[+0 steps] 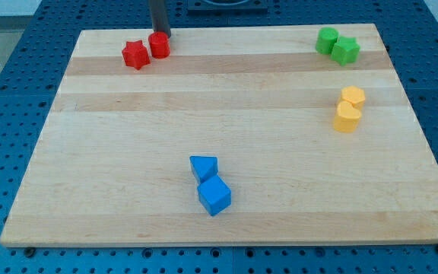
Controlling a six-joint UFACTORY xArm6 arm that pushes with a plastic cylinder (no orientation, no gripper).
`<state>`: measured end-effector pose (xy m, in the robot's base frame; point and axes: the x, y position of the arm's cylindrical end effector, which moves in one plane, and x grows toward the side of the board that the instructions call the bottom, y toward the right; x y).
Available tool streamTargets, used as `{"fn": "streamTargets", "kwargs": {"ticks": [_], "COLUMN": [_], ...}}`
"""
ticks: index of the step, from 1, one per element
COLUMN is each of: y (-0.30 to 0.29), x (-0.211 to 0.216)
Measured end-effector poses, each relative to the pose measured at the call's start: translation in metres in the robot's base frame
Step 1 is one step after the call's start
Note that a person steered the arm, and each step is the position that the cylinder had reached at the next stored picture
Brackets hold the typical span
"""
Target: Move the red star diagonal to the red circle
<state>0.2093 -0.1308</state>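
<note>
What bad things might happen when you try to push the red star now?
1. My tip sits at the top of the red circle, not at the red star. Pushing from here would likely shove the circle instead.
2. The star and circle look like they touch, so moving one may drag the other.
3. Both sit close to the board's top edge; a block might slip off.

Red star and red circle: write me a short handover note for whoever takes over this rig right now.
My tip sits at the view's top edge of the board, just above the red circle, seemingly touching it.
The red star lies right beside the circle, on the view's left and slightly lower.
Done: the two reds are together.
Left: judge whether that offset counts as diagonal; if not, nudge the star further down.
</note>
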Motion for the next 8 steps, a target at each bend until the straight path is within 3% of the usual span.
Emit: {"fn": "streamTargets", "kwargs": {"ticks": [1,3,4,5,7,8], "y": [-0.019,-0.083,-0.091,-0.090,-0.115,-0.122], "x": [0.059,0.239,0.291,0.279,0.161,0.127]}}
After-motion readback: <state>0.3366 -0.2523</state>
